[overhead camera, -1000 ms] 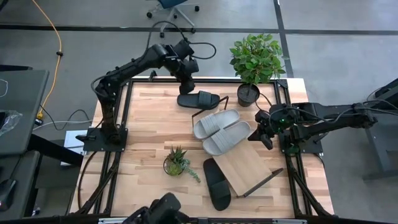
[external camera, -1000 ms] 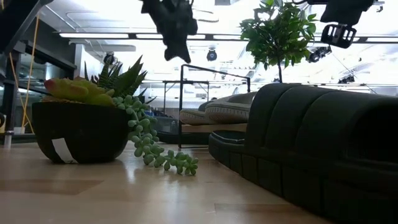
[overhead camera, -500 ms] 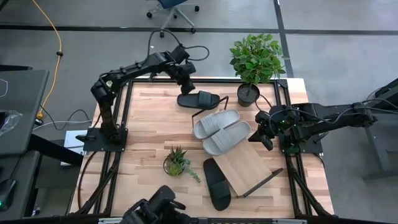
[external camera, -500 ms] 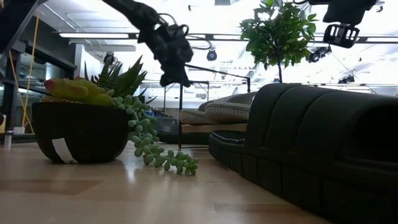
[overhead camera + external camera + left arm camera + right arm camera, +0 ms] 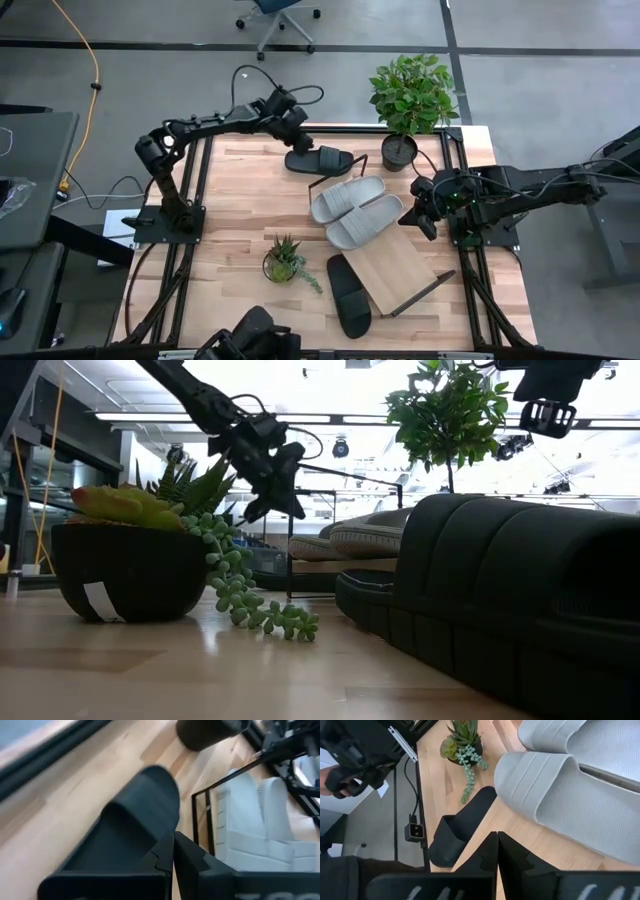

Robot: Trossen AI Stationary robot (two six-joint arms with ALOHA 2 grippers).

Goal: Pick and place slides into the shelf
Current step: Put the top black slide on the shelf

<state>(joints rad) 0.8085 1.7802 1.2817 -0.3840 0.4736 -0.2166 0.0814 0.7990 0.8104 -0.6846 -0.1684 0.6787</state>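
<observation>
One black slide (image 5: 320,160) lies flat on the table near the far edge; in the left wrist view this slide (image 5: 130,830) shows just beyond my fingers. My left gripper (image 5: 291,127) (image 5: 173,854) (image 5: 272,472) is shut and hovers above and just behind its left end, clear of it. Two light grey slides (image 5: 355,208) (image 5: 560,780) lie side by side on the upper end of the slanted shelf (image 5: 400,268). A second black slide (image 5: 348,295) (image 5: 460,832) lies on the table by the shelf's left edge. My right gripper (image 5: 418,213) (image 5: 497,851) is shut and waits above the shelf's right side.
A tall potted plant (image 5: 410,100) stands at the far edge, right of the far black slide. A small succulent bowl (image 5: 285,260) (image 5: 130,560) sits left of the shelf. Bare wood (image 5: 240,200) lies on the table's left half.
My left gripper has come down toward the far black slide, drifting slightly toward the table's left and far edges, and has tipped from pointing down to a slant. The slides have stayed where they were.
</observation>
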